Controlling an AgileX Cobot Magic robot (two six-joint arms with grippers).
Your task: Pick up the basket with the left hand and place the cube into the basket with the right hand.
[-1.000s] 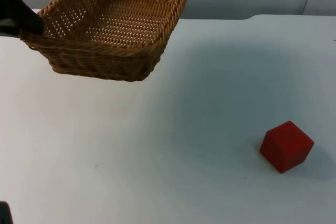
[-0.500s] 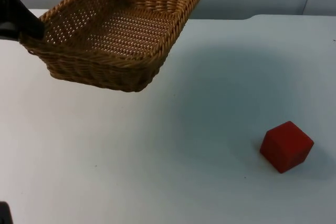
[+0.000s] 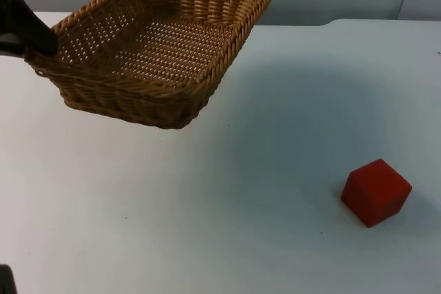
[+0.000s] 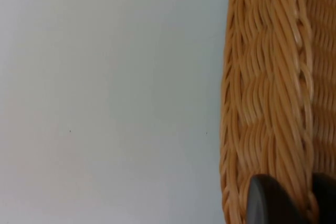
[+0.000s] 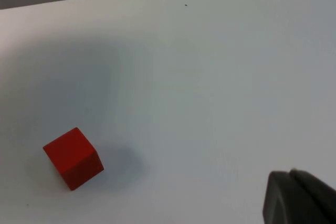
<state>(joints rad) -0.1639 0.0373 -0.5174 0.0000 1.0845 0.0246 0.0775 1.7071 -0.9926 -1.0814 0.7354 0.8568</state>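
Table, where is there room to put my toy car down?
Lots of bare table lies between the lifted basket and the red cube, and along the front. Crowded spots: under the basket, held by the left claw, and beside the cube.

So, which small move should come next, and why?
Probably the right gripper should go down toward the red cube, which sits untouched on the table; the left gripper already holds the basket lifted.
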